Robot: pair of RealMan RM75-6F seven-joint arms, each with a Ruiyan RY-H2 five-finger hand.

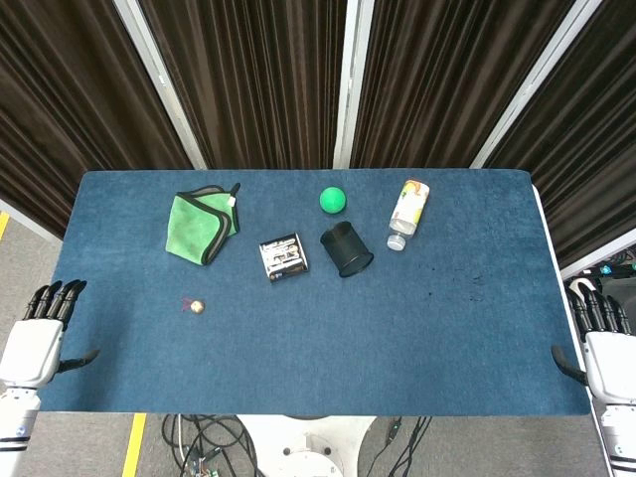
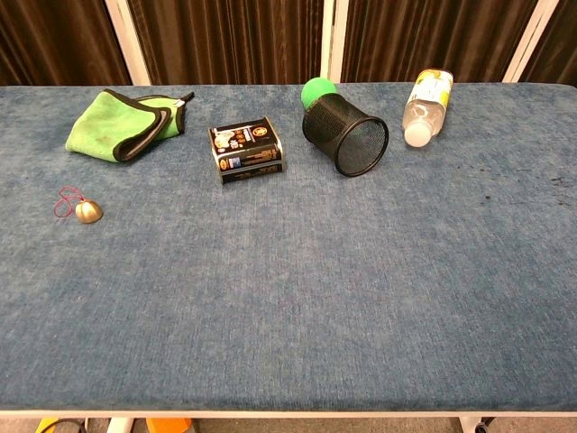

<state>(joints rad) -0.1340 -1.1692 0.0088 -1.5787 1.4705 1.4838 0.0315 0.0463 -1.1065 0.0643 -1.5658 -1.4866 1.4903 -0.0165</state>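
My left hand [image 1: 42, 333] hangs off the table's near left corner, fingers apart, holding nothing. My right hand [image 1: 599, 343] hangs off the near right corner, likewise spread with nothing in it. Neither hand shows in the chest view. On the blue table [image 1: 318, 338] lie a folded green cloth [image 1: 202, 225] [image 2: 122, 124], a small dark box [image 1: 283, 256] [image 2: 247, 152], a black mesh cup [image 1: 346, 248] [image 2: 347, 134] on its side, a green ball [image 1: 333, 200] [image 2: 316, 89] behind it, and a plastic bottle [image 1: 407, 212] [image 2: 427, 105] lying flat. A small gold bell [image 1: 198, 306] [image 2: 87, 211] with a red loop is nearest the left hand.
Dark curtains with white posts [image 1: 343, 79] close off the far side. Cables [image 1: 209, 447] lie on the floor below the table's near edge. A yellow floor stripe [image 1: 132, 447] runs at the lower left.
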